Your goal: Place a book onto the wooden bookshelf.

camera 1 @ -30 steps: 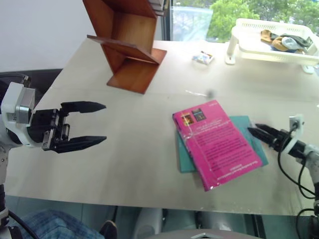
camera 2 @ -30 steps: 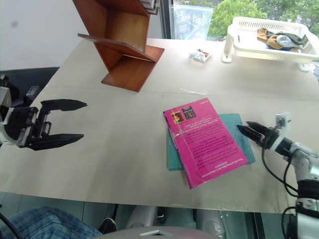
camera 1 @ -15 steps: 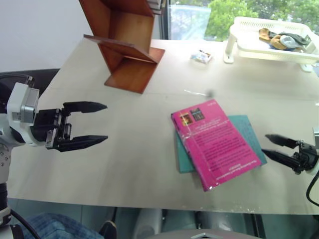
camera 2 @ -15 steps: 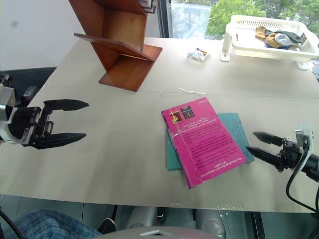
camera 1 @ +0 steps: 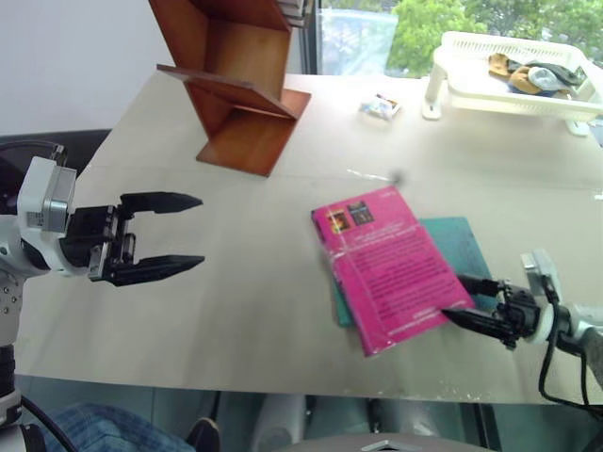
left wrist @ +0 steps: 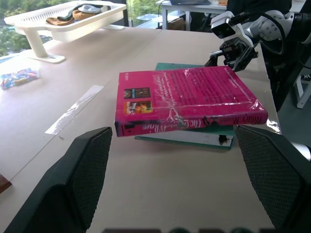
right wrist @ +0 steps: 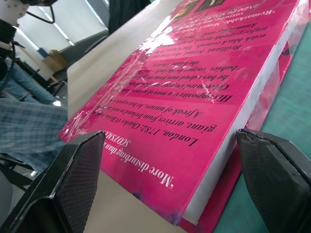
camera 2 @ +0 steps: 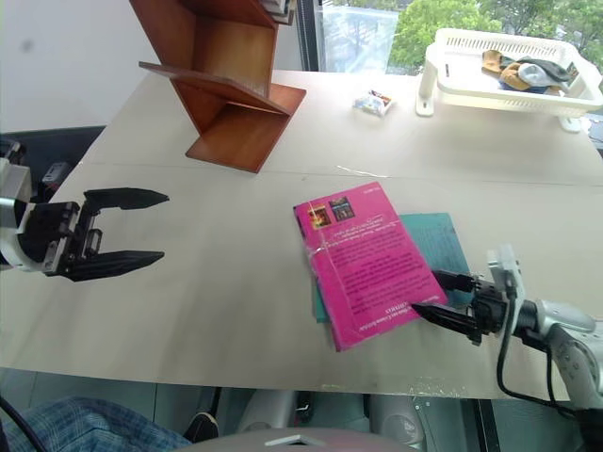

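Book flat on beige table; right gripper open at corner; left gripper open, empty.

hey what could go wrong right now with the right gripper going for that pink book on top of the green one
The right gripper, jaws open, is at the pink book's near corner. That book lies askew on the teal book, so a push might slide it off rather than get it between the fingers. One finger is low by the teal cover and might snag or drag it too. The glossy wrap looks slippery, so a corner grip may not hold.
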Tool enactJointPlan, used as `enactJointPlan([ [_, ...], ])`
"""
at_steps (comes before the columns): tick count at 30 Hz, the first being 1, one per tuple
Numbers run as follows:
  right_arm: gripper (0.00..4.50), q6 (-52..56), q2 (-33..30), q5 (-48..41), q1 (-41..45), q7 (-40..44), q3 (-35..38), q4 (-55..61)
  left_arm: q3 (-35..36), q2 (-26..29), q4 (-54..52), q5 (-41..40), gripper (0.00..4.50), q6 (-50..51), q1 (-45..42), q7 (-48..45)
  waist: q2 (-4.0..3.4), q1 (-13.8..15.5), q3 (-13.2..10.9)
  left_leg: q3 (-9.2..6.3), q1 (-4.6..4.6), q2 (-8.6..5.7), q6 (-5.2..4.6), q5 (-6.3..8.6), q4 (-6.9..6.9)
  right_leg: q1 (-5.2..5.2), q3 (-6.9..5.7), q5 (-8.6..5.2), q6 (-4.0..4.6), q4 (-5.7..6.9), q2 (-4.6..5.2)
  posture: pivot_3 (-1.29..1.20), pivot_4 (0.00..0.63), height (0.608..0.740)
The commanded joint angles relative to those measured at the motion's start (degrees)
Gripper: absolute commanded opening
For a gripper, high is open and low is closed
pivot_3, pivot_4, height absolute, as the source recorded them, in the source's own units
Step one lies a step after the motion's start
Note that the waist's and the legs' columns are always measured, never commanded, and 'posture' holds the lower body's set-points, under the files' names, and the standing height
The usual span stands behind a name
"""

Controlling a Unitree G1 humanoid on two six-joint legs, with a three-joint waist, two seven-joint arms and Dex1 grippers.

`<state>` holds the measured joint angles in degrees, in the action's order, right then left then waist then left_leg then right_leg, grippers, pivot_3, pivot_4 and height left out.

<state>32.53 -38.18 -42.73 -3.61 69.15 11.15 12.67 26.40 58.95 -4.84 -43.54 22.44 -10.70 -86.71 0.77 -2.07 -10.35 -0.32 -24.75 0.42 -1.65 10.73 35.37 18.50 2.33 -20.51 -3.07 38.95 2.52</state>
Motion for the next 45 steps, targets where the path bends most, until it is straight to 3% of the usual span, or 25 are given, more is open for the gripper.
enactJointPlan([
  [1, 4.42, 1.61, 0.69, -1.27, 0.25, -1.14, -2.03, 2.80, 1.39, -0.02, -0.47, -0.11, 4.43, -0.74, 0.18, 0.51, 0.00, 0.04, 0.00, 0.00, -0.01, 0.00, 0.00, 0.00, 0.00, 0.01, -0.01, 0.00, 0.00, 0.00, 0.00, 0.00, 0.150, 0.740],
  [19, 4.42, 1.71, 2.15, -2.07, -1.66, -2.91, -4.36, 4.92, 1.66, 0.10, 0.51, 0.22, 4.43, -1.14, 0.31, 0.77, 0.03, 0.04, 0.02, 0.00, 0.00, 0.00, 0.00, 0.00, 0.02, 0.01, -0.02, 0.00, 0.00, 0.06, 0.00, 0.00, 0.150, 0.740],
  [25, 4.42, -2.53, -0.55, 0.09, -2.41, -1.23, -0.27, 1.22, 1.14, -0.44, 0.94, 0.59, 4.43, -0.60, 0.86, 1.64, 0.04, 0.08, 0.02, 0.03, 0.00, -0.01, 0.00, 0.00, 0.06, 0.01, -0.02, 0.01, -0.01, 0.07, 0.00, 0.00, 0.150, 0.740],
  [32, 4.42, -8.62, -8.58, -0.21, -6.36, 6.43, 12.50, -5.28, -0.91, -1.43, 2.55, 2.70, 4.43, -0.21, 2.70, 3.28, 0.04, 0.99, 0.03, 0.05, 0.00, -0.02, -0.01, 0.00, 0.07, 0.00, -0.04, 0.01, -0.01, 0.06, 0.01, 0.00, 0.150, 0.740],
  [36, 4.42, -9.00, -13.70, -1.14, -8.11, 10.48, 19.47, -6.92, -3.89, -2.93, 1.17, 1.42, 4.43, 4.94, 2.52, 6.99, 0.03, 1.23, 0.03, 0.05, 0.01, -0.02, -0.01, 0.00, 0.08, 0.00, -0.03, 0.01, -0.01, 0.10, 0.00, 0.00, 0.150, 0.740],
  [42, 4.42, -2.67, -21.37, -6.78, -11.25, 15.01, 34.10, -0.51, -10.86, -10.12, -3.79, -2.87, 4.43, 14.00, 2.97, 12.66, -0.01, 1.32, 0.05, 0.07, -0.03, -0.02, -0.01, 0.00, 0.11, -0.05, -0.01, 0.01, -0.01, 0.11, 0.00, 0.00, 0.150, 0.740],
  [45, 4.42, 2.20, -22.54, -12.93, -8.58, 12.77, 39.09, 0.85, -13.39, -13.79, -3.39, -6.38, 4.43, 21.28, 0.09, 17.26, 0.03, 1.30, 0.05, -0.03, -0.03, 0.04, -0.01, 0.00, 0.19, -0.10, -0.03, 0.01, -0.01, 0.11, -0.08, 0.00, 0.150, 0.740],
])
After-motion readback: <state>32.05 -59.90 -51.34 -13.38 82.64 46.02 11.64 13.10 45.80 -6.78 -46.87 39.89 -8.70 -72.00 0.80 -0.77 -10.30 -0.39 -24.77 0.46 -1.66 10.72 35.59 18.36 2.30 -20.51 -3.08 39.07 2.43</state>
